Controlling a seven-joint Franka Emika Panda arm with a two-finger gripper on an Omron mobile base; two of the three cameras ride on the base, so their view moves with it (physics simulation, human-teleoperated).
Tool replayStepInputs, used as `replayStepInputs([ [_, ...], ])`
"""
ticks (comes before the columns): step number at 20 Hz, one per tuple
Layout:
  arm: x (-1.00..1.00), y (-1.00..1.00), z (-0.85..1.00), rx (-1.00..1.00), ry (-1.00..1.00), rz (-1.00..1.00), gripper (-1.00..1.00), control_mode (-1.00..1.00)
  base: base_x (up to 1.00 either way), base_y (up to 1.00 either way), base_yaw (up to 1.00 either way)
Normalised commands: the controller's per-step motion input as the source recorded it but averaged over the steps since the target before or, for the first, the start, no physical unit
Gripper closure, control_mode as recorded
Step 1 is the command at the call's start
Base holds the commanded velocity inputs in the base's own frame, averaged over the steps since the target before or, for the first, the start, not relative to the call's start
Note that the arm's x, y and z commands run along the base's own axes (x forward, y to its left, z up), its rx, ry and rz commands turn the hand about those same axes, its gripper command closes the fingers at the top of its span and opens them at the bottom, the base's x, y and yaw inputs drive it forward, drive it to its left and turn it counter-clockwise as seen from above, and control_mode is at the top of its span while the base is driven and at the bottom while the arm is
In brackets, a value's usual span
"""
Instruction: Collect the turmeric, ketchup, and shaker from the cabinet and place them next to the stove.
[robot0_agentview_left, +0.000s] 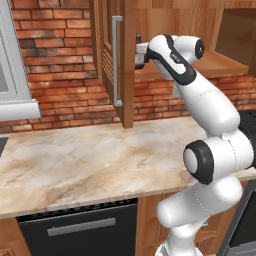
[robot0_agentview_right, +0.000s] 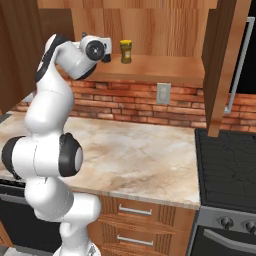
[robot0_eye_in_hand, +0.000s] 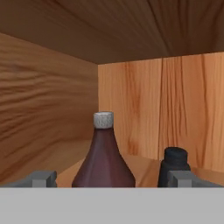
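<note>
My tool is spread wide and holds nothing, reaching into the cabinet just above its shelf. The ketchup stands between my fingertips, a little ahead of them. The shaker stands to its right. The turmeric sits farther along the shelf. The stove lies beside the table.

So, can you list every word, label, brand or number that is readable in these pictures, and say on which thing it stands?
None can be read.
Turmeric jar: a darker band like a label, too small and blurred to read.
Ketchup bottle: plain, no label visible.
Shaker: plain black.
Stove knobs: no legible markings.
</note>
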Motion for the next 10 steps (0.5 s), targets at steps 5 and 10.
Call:
replayStepInputs([
  [5, 0.14, 0.14, 0.00, 0.00, 0.00, 0.00, -1.00, -1.00, 0.00, 0.00, 0.00],
  [10, 0.05, 0.10, 0.00, 0.00, 0.00, 0.00, -1.00, -1.00, 0.00, 0.00, 0.00],
])
